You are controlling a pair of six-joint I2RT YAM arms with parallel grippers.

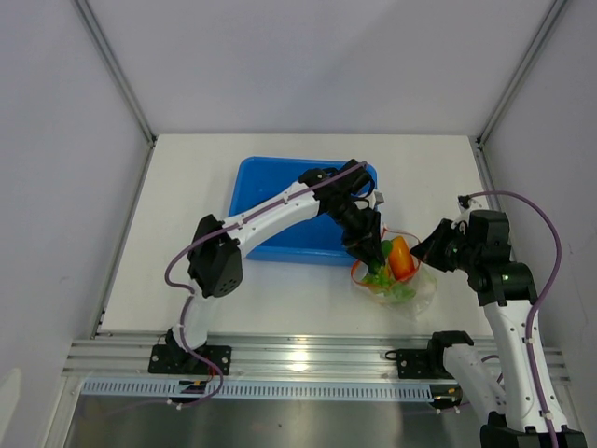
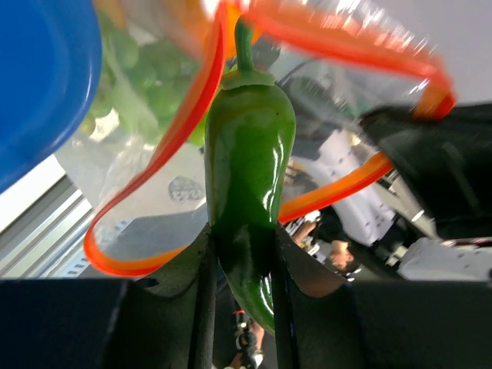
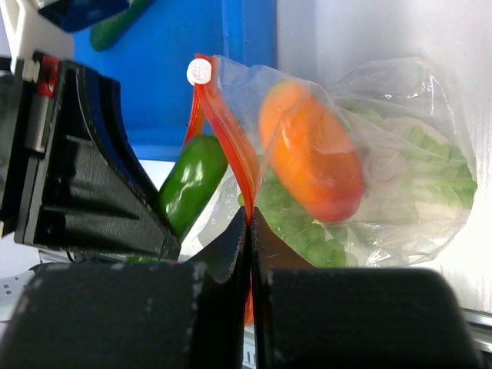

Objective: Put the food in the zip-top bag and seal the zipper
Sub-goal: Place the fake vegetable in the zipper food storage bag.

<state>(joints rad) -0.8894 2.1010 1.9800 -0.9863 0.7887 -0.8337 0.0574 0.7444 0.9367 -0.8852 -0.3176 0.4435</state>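
While pinching a glossy green pepper (image 2: 247,154) by its tapered lower end, stem aimed away from the fingers, got the left tool (image 2: 242,257) sitting right at the mouth of the zip-top bag (image 3: 400,115), with the orange-red zipper (image 3: 227,134) looped open just ahead of the tips. Can't tell whether the stem is actually through that loop or only beside it. Jaws partly closed and snug on the pepper's sides, nothing else in there. Looks like hard smooth plastic, so probably light but slick. Would keep the squeeze on the taper, and not let go until well past the strip. Over on the right tool (image 3: 250,223): fully shut, nipping the zipper edge right at its fingertips and propping that side of the mouth. Thin crinkly film beyond it, floppy, no shape of its own, so best handled by the stiffer strip, never by the clear wall. Inside, just past the right tool's tips: orange fruit (image 3: 311,154), green grape bunch (image 3: 296,227) under it, and farther off something pale and leafy (image 3: 419,154), maybe the cauliflower, hard to say through the glare. Probably enough weight to sag the pouch toward the desk (image 1: 187,280). Also worth noting a small white slider tab (image 3: 198,71) at the strip's far end from the right tool, likely the spot to grab for sealing. Farther out past both tools, blue tub (image 1: 270,187) with a dark green piece (image 3: 115,27) lying in it.
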